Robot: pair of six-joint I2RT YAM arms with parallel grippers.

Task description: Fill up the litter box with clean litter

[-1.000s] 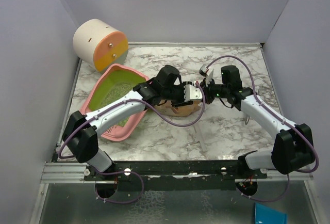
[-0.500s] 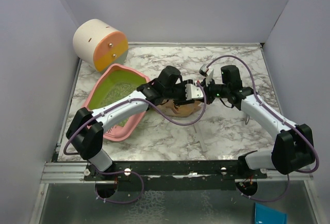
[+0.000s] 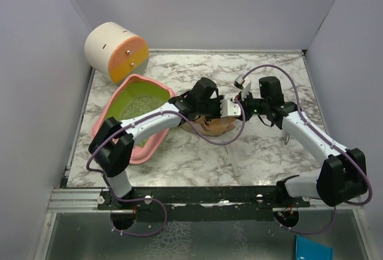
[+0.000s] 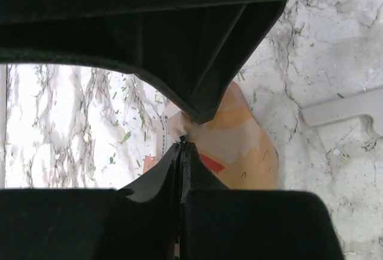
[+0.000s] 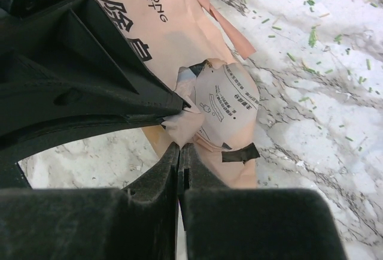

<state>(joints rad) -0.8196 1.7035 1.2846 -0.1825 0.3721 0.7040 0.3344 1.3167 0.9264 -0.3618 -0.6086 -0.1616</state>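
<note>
The pink litter box (image 3: 106,111) lies at the table's left, with greenish clean litter (image 3: 139,103) on its lime-green bottom. A tan paper bag (image 3: 210,127) lies at the table's middle. Both arms meet above its top right end. My left gripper (image 3: 236,109) is shut, its tips (image 4: 182,142) against a pale corner of the bag (image 4: 239,146). My right gripper (image 3: 245,102) is shut too. Its tips (image 5: 181,146) pinch a crumpled fold of the bag (image 5: 224,107), right under the left gripper's dark body (image 5: 90,86).
A cream-and-orange cylinder (image 3: 115,51) stands at the back left corner. A pale grey flat piece (image 4: 347,107) lies on the marble in front of the bag's right end. Green litter flecks (image 5: 311,35) are strewn on the tabletop. Grey walls close in on three sides.
The left arm has pushed right towards the right gripper, and its jaws have closed at the bag's top corner. The right arm has barely moved.
</note>
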